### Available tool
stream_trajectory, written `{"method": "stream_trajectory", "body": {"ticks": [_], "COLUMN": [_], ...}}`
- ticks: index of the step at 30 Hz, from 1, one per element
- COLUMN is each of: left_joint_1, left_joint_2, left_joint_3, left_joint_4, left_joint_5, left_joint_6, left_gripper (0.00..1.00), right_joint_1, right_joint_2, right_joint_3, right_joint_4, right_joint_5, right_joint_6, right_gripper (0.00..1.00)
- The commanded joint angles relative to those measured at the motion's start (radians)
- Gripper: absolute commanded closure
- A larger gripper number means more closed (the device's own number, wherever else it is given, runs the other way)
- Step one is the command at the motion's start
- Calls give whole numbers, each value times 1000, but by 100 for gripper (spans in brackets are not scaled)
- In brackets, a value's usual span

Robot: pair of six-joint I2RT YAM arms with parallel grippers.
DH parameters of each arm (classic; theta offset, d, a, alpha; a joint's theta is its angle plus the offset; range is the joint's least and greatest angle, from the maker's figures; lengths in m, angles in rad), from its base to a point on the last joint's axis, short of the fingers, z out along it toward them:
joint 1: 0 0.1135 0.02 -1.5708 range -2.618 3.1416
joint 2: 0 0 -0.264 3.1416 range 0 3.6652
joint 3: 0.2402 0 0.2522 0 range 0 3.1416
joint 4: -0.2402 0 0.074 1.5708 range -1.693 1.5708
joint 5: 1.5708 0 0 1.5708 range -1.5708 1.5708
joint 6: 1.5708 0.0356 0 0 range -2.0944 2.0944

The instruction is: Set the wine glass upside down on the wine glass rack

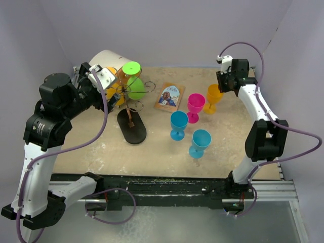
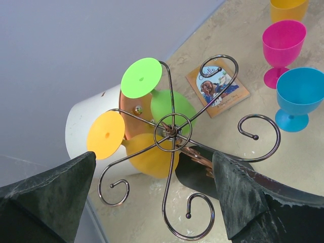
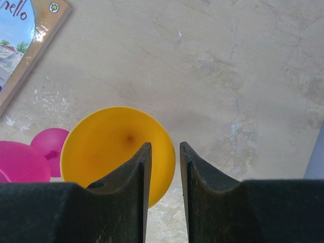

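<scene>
Book cover (image 3: 20,45) — "ello" readable at frame edge, other lettering too blurred

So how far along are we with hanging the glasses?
Done: a green glass and a yellow-orange glass hang upside down on the rack. In hand: the right tool straddles the rim of the standing orange glass, not yet lifted. Left: that one, the pink glass and two blue glasses, all upright.

Rack (image 2: 173,132) near scrolls bare; green glass (image 2: 142,77), orange glass (image 2: 105,135) fill back-left; book (image 2: 217,87) near rt.
</scene>
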Motion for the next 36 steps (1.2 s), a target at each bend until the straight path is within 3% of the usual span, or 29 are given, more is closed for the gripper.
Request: {"method": "stream_trajectory", "body": {"ticks": [1,26,36], "left_joint_1": [8,12,11], "left_joint_2": [-12,-4,-12], "left_joint_3": [0,-3,-3], "left_joint_4": [40,53,80], "left_joint_5": [5,-15,-99], "left_joint_6": [-1,-8,-23], "left_gripper": [1,1,1], "right_joint_1": [13,14,-31], "right_joint_2": [3,26,-143], "right_joint_3": [44,24,41], "right_joint_4": [1,-20,1], "right_joint_5": [49,51,102], "right_joint_6": [-21,-40,-55], "right_gripper": [69,97,100]}}
